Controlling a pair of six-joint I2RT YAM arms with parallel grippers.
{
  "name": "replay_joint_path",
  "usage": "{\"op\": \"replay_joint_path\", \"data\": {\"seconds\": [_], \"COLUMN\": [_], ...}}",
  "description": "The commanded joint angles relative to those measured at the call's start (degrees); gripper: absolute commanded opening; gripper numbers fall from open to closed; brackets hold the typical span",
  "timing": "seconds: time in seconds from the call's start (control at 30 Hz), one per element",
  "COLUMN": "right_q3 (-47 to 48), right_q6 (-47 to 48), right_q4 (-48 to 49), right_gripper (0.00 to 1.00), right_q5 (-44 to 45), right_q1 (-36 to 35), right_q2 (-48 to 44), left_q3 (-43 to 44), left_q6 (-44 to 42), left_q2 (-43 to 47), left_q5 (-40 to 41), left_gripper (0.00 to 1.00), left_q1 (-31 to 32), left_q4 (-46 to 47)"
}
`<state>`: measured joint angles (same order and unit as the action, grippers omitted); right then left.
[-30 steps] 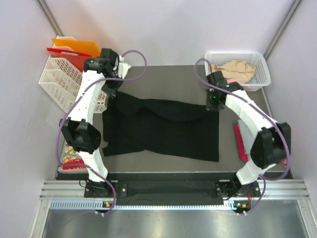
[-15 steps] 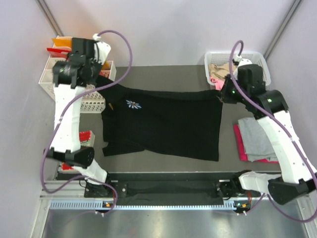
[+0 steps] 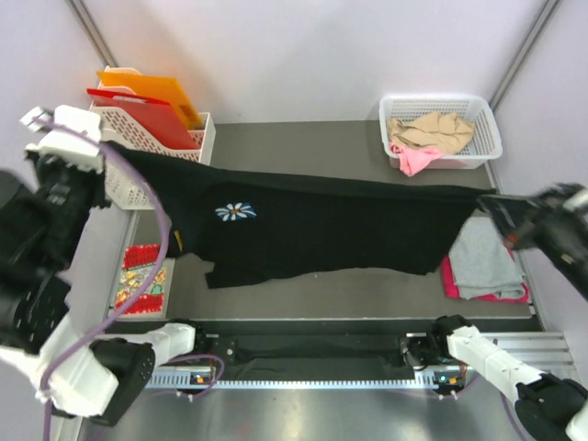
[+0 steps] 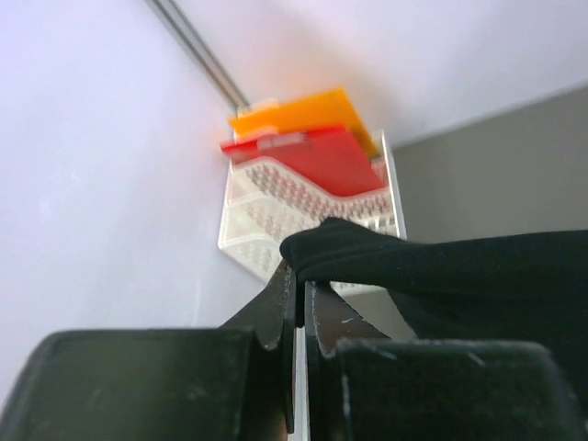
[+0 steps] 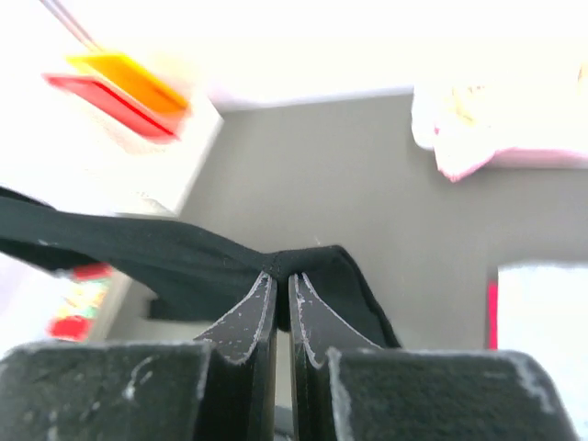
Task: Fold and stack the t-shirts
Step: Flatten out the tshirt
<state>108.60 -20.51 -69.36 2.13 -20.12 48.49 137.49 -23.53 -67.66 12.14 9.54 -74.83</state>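
Black t-shirt (image 3: 312,230): hanging in the air, pulled long across the table (image 3: 303,147) from far left to far right, daisy print (image 3: 236,212) facing up. The lower edge sags towards the tabletop at the near left; I can't tell whether it touches.
Left gripper (image 4: 296,276): jaws pressed together on a bunched corner of the black cloth, up beside the file rack (image 3: 138,188).
Right gripper (image 5: 283,280): jaws pinched tight on the opposite corner, only a small fold caught between them.
Folded pile: grey shirt (image 3: 482,257) lying on a magenta shirt (image 3: 448,276) at the right edge, just under the stretched cloth's end.
Waiting: beige shirt (image 3: 432,129) and pink shirt (image 3: 413,158) in the basket (image 3: 487,115) at the far right.
Risk, slip: I'd say the right pinch looks thin, so more tension could pull the corner free and drop that side.
Risk, snag: the left end passes close to the rack with the red folder (image 3: 147,115) and orange folder (image 3: 152,90), and a swing could catch it.
Risk, pile: lowering carelessly could drag cloth over the grey shirt and muss it.
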Motion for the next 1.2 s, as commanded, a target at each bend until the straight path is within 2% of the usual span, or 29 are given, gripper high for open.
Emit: {"op": "replay_joint_path", "data": {"seconds": [0.0,0.1,0.2,0.33,0.43,0.47,0.57,0.67,0.83,1.0,1.17], "right_q3": [14.2,20.1,18.2,10.7,4.1,0.1,-5.3,-6.7,-3.9,-3.1,-5.0], "right_q6": [2.4,2.2,1.4,1.2,1.9,2.2,3.8,5.2,6.6,6.4,5.0], "right_q4": [-7.9,-9.7,-8.7,-6.0,-3.9,-2.6,2.2,6.6,10.7,9.8,5.1], "right_gripper": [0.0,0.0,0.0,0.0,0.0,0.0,0.0,0.0,0.0,0.0,0.0], "right_q5": [2.6,1.2,0.2,0.3,0.5,0.9,2.0,5.2,7.4,8.6,7.5], "right_q1": [0.1,0.1,0.3,0.3,0.3,0.3,0.3,0.3,0.0,-0.1,-0.1], "right_q2": [0.0,1.5,0.3,-3.0,-4.7,-5.6,-5.4,-3.2,1.8,5.8,5.1], "left_q3": [5.2,-0.4,-4.7,-5.7,-13.0,-18.8,-28.3,-31.6,-26.8,-15.9,-8.9], "left_q6": [-4.1,-7.0,-6.4,-4.4,-4.0,-3.7,-3.6,-3.0,-2.3,-3.5,-3.6], "left_q2": [2.3,9.0,12.5,12.4,14.0,14.5,14.0,10.2,-1.7,-10.6,-8.6], "left_q5": [-2.7,-10.3,-13.3,-11.6,-10.2,-10.2,-11.3,-13.7,-13.8,-14.5,-19.3], "left_gripper": [0.0,0.0,0.0,0.0,0.0,0.0,0.0,0.0,0.0,0.0,0.0], "left_q1": [-4.7,-13.1,-18.1,-18.6,-18.6,-18.7,-18.7,-18.6,-18.7,-18.6,-18.6], "left_q4": [2.9,8.5,15.0,15.2,16.3,16.9,18.4,18.6,17.5,13.8,8.5]}}
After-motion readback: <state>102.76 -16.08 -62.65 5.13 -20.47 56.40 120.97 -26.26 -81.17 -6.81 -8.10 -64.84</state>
